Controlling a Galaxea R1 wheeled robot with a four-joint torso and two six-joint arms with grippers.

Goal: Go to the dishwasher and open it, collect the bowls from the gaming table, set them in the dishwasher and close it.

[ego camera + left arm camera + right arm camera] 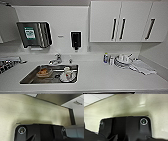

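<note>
From the head camera I look down on a white kitchen bench [100,77]. At its far left edge sits a metal rack [8,63]. Above it on the wall hangs a steel paper-towel dispenser [34,33]. Set into the bench left of centre is a stainless sink [30,76], holding a clear container with something orange in it and a white cup [67,72], with a chrome tap [56,59] behind. A black soap dispenser [75,39] hangs on the wall. Toward the right back corner stand small bottles [107,59], stacked white dishes [123,60] and a folded white cloth [143,67], under white cabinet doors with black handles [121,21]. At the bench's front edge a dark strip [108,93] may be the dishwasher; I cannot tell. Both wrist cameras face a beige speckled surface [31,111]; I cannot tell either end effector's state.
</note>
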